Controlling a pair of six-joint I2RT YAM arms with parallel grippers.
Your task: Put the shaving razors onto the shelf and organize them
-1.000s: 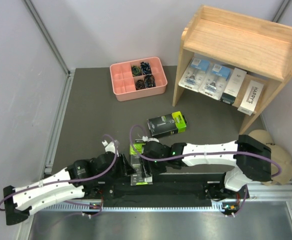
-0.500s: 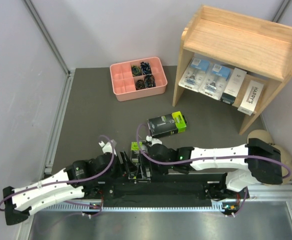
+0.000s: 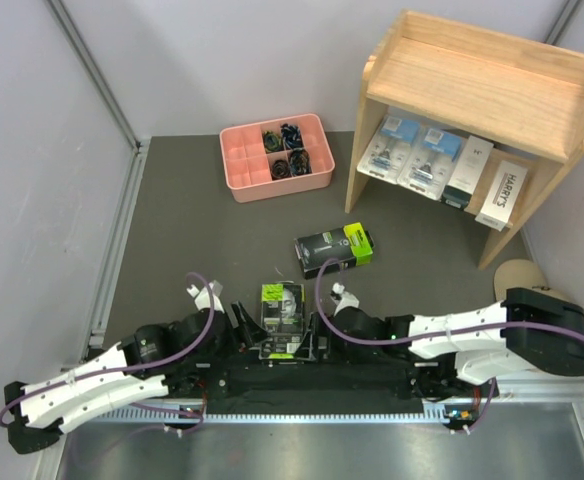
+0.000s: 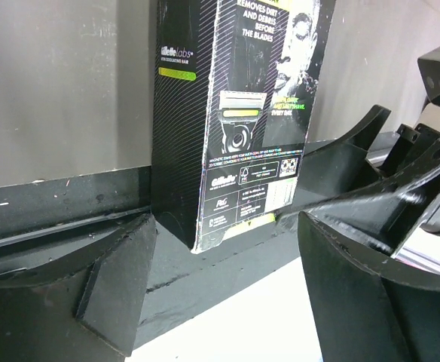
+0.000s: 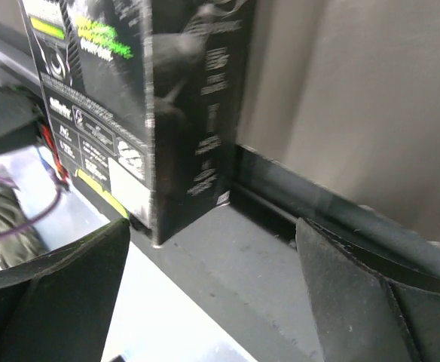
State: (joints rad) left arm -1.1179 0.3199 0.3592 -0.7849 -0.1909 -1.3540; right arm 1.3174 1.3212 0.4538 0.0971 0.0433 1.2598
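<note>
Black box (image 3: 283, 318) between wide-open left tool (image 3: 243, 326), right tool (image 3: 318, 331)

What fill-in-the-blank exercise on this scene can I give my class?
On the shelf, the lower tier holds ____ razor packs.
Off the shelf rest ____ black boxes, one between the grippers.
The left gripper and right gripper are both ____.
In the top view, the pink tray sits ____ of the shelf.
Missing words: four; two; open; left.
</note>
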